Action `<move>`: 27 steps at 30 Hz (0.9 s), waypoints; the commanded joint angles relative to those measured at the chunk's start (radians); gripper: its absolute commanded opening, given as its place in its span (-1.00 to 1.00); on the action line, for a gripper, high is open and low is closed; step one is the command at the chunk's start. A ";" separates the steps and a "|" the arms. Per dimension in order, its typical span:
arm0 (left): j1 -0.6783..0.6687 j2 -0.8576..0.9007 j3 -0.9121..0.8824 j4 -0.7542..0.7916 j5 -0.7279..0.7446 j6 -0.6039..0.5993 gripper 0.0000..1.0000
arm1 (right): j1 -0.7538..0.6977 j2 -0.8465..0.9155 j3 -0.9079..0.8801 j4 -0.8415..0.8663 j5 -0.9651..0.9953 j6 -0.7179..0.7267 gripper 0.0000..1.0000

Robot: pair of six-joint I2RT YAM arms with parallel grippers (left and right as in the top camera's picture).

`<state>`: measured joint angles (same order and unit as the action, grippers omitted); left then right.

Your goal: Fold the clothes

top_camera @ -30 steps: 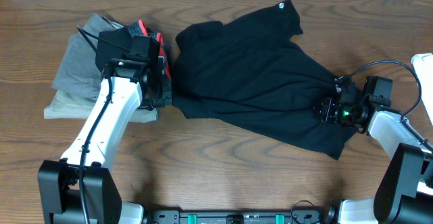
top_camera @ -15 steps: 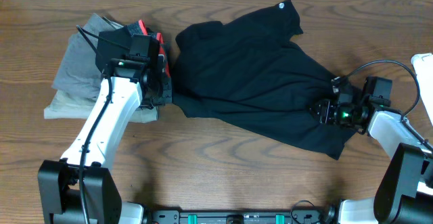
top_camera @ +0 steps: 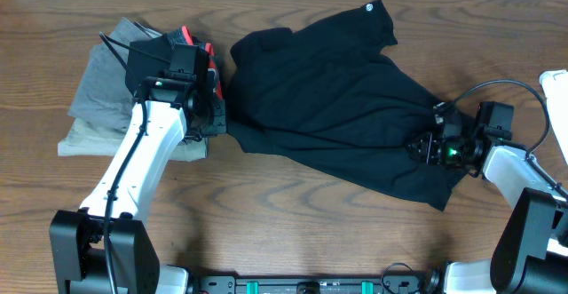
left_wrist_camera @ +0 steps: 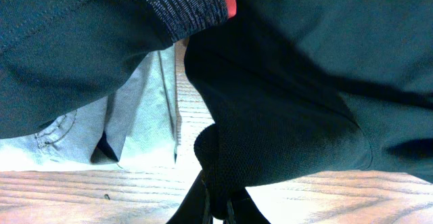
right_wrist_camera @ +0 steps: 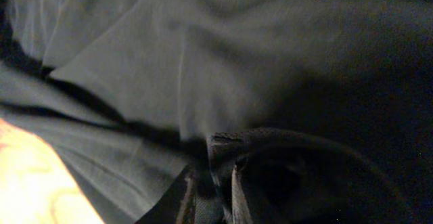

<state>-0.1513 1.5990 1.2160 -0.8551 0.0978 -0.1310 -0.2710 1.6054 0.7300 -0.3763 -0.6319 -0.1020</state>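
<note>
The clothes, a black T-shirt, lie spread across the middle of the table, with a small white label at the far edge. My left gripper sits at the shirt's left edge. In the left wrist view it is shut on a bunched fold of the black shirt. My right gripper rests on the shirt's right part. The right wrist view shows a raised ridge of the dark fabric between its part-open jaws.
Folded grey garments lie at the left, under my left arm. A smaller black garment with a grey-and-red waistband lies on them, its band also showing as the waistband. A white object sits at the right edge.
My right gripper's jaws have narrowed onto the fold of shirt fabric and crept slightly left. The left arm and the shirt's outline have not moved.
</note>
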 commanded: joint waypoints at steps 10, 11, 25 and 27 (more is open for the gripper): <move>0.004 -0.009 0.000 -0.001 0.032 -0.002 -0.88 | -0.010 0.005 -0.003 -0.006 0.128 0.089 -0.25; 0.004 -0.009 0.000 0.000 0.032 -0.002 -0.88 | -0.009 0.005 -0.003 -0.003 0.128 0.103 -0.24; 0.004 -0.009 0.000 0.001 0.032 -0.002 -0.88 | 0.092 0.005 -0.004 -0.009 0.220 0.135 -0.71; 0.004 -0.009 0.000 0.001 0.032 -0.002 -0.88 | 0.094 0.004 -0.003 -0.008 0.279 0.183 -0.98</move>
<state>-0.1513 1.5990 1.2160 -0.8555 0.1280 -0.1310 -0.1898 1.6054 0.7300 -0.3840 -0.4461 0.0280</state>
